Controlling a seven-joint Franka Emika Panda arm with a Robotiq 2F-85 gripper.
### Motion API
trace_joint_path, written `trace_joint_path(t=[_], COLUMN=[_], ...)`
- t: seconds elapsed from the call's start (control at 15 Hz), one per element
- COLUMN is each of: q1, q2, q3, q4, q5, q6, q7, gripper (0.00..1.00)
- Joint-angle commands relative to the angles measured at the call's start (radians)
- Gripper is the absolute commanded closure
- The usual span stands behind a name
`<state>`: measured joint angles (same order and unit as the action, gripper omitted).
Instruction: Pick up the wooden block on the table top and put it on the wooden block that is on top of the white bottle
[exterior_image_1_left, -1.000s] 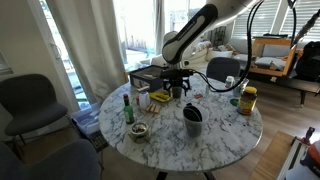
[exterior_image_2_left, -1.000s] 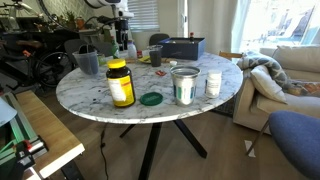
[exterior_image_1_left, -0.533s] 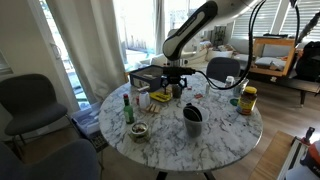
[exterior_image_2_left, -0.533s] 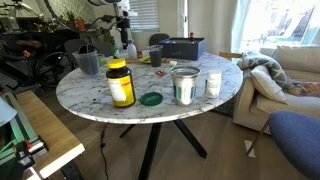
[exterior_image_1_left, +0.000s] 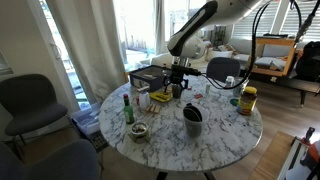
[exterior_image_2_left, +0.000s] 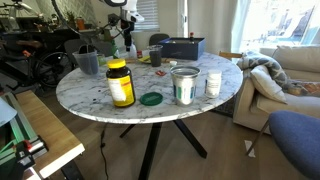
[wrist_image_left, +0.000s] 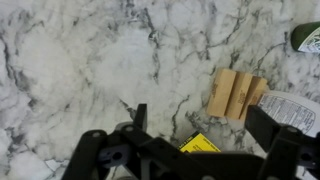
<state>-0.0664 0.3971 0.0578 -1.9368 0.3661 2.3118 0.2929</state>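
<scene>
Exterior views, both: the round white marble table (exterior_image_1_left: 222, 136) (exterior_image_2_left: 88, 92) is unchanged from a second ago, and nothing on it has moved. The black-and-white robot arm (exterior_image_1_left: 196, 24) has shifted and turned a little over the far part of the table, and the gripper (exterior_image_1_left: 179, 80) hangs about as high above the clutter as before.

Wrist view: the marble top (wrist_image_left: 80, 60) fills the frame. The gripper (wrist_image_left: 195, 114) enters from 6 o'clock with its two black fingers (wrist_image_left: 137, 118) spread wide; nothing is held between them and they touch nothing.

The pale wooden block (wrist_image_left: 238, 95), grooved so that it looks like several slabs side by side, lies flat on the marble at 3 o'clock from the frame centre. It sits just inside the line of the finger at 4 o'clock and is clear of both fingers.

A white labelled container (wrist_image_left: 290, 108) lies just beside the block at 3 o'clock, partly cut off by the frame edge. A small yellow-cornered object (wrist_image_left: 205, 146) shows at 6 o'clock, partly hidden behind the gripper body. A dark green object (wrist_image_left: 306, 38) sits in the corner at 1 o'clock.

In exterior view 1 the block is small but can be picked out. The block beside the white bottle can be made out in the wrist view too.
</scene>
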Motion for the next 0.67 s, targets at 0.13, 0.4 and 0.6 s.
trace_joint_path(t=[0.13, 0.4, 0.6], q1=[0.018, 0.015, 0.015], q2=[0.092, 0.182, 0.236], q3=[-0.007, -0.002, 0.009], q4=[0.046, 0.106, 0.159], q5=[0.07, 0.093, 0.104], q6=[0.08, 0.101, 0.117], q7=[-0.002, 0.002, -0.006], gripper=[0.0, 0.0, 0.13])
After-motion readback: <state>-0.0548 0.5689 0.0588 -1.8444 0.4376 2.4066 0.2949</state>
